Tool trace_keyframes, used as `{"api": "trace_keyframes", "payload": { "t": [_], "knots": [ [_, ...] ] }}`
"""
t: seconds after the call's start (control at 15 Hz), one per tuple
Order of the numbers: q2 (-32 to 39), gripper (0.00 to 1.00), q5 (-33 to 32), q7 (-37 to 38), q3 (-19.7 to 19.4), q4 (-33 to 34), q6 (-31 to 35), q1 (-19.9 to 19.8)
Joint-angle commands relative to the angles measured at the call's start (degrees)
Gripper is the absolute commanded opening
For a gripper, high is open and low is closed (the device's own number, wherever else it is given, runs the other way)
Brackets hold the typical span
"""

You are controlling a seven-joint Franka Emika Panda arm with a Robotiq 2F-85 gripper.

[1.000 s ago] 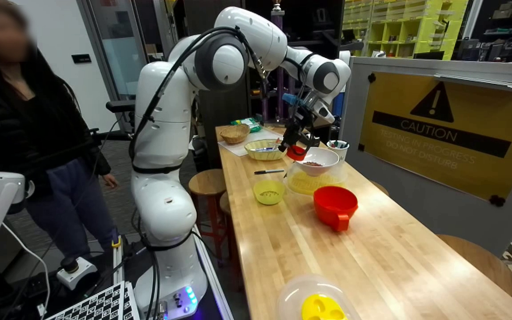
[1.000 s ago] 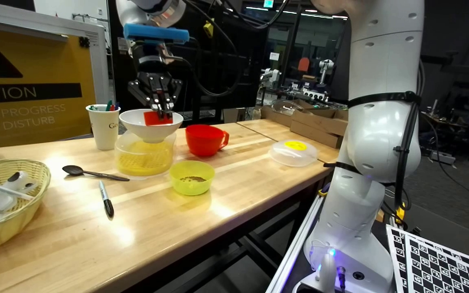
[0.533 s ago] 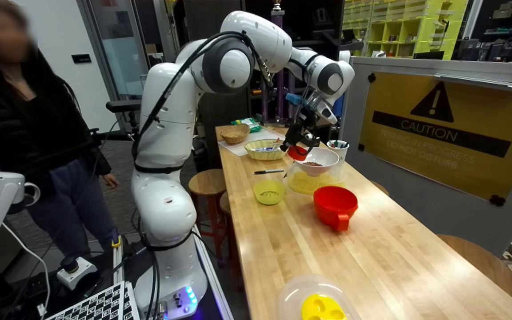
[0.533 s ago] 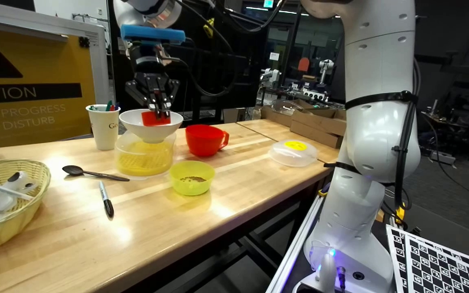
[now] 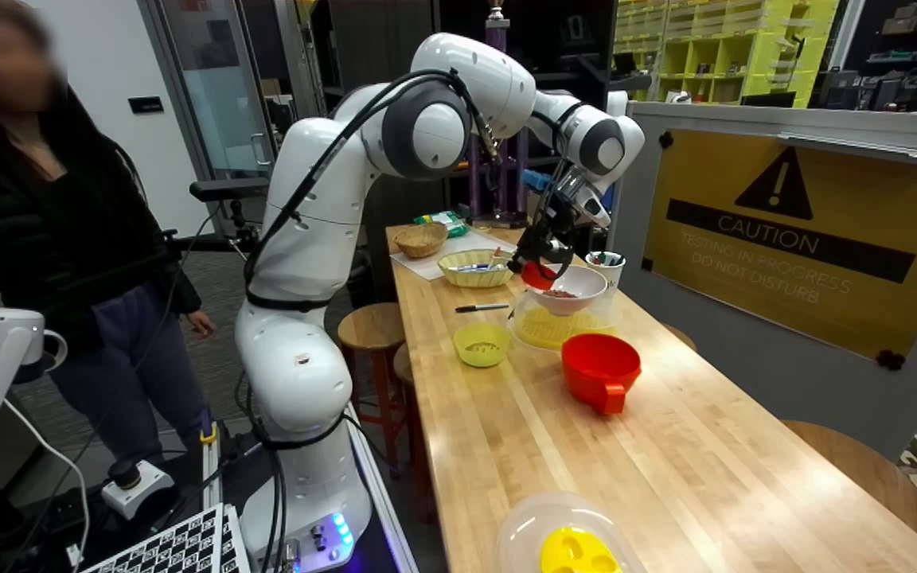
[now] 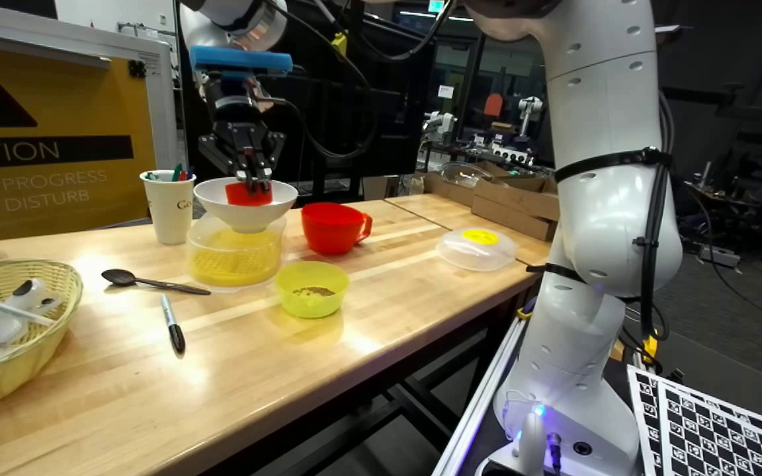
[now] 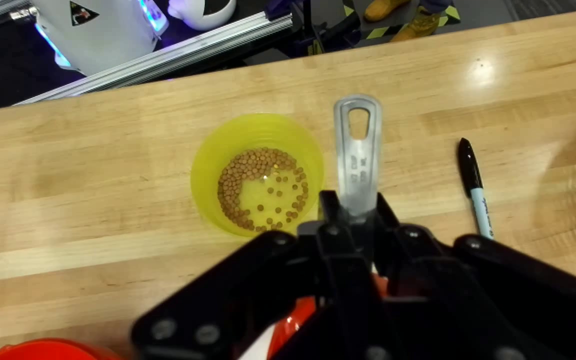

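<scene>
Red, the measuring cup has a slotted silver handle, clamped between the fingers.

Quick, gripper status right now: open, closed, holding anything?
Gripper: closed, holding the red measuring cup by its metal handle.

This is a lab, shown by the "testing in progress" sign, checkered board and robot arm.

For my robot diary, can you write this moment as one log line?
Hand: holding scoop by handle | scoop: at white bowl, touching unclear | yellow bowl: brown balls inside | marker: on table
</scene>
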Motion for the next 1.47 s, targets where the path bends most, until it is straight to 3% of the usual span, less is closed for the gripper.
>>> {"api": "trace_keyframes", "payload": {
  "t": [0.0,1.4],
  "knots": [
    [1.5,0.04,1.7,1.1,-0.8,3.1,-1.4,-0.5],
    [5.1,0.09,5.5,1.5,-1.7,4.8,-1.1,-1.7]
  ]
}}
